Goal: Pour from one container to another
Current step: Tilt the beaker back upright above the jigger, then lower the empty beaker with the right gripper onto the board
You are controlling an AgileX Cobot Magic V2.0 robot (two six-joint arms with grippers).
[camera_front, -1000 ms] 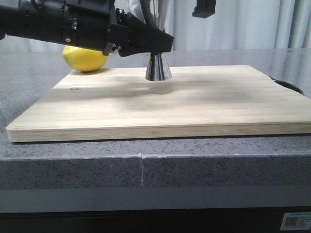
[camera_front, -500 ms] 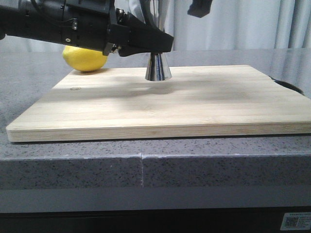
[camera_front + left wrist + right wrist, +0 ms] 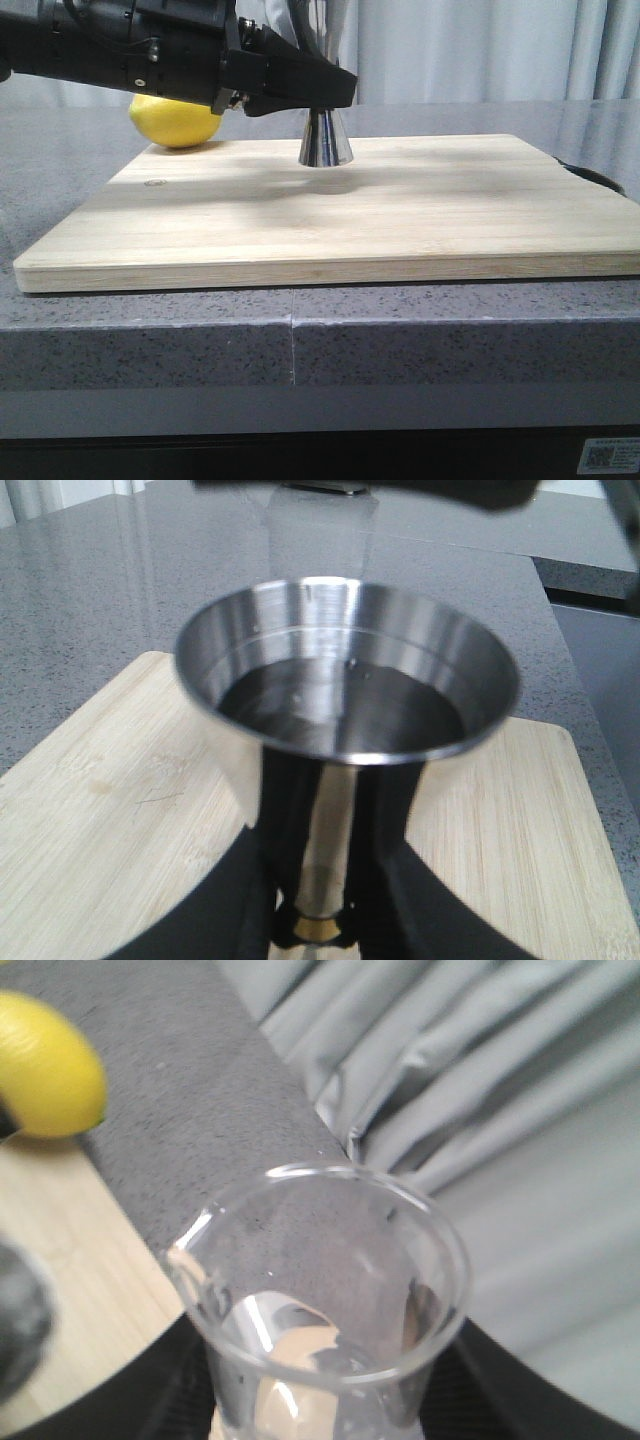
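The steel jigger (image 3: pixel 325 140) is held a little above the wooden cutting board (image 3: pixel 400 220), its lower cone showing in the front view. My left gripper (image 3: pixel 322 95) is shut on it at the gold waist (image 3: pixel 318 927), with black fingers (image 3: pixel 240 900) on either side. Dark liquid fills part of the jigger's upper cup (image 3: pixel 345 695). In the right wrist view my right gripper (image 3: pixel 320 1405) is shut on the clear glass beaker (image 3: pixel 320 1280), which holds a little clear liquid at its bottom. The right gripper is out of the front view. A clear glass shape (image 3: pixel 320 530) hangs above the jigger.
A yellow lemon (image 3: pixel 175 120) lies at the board's far left corner, behind my left arm (image 3: pixel 120 50). The board rests on a grey speckled counter (image 3: pixel 150 345). Grey curtains (image 3: pixel 480 50) hang behind. A dark object (image 3: pixel 598 178) peeks out at the board's right edge.
My right gripper, seen at the top of the front view before, has risen out of that view. The left gripper and the jigger have not moved.
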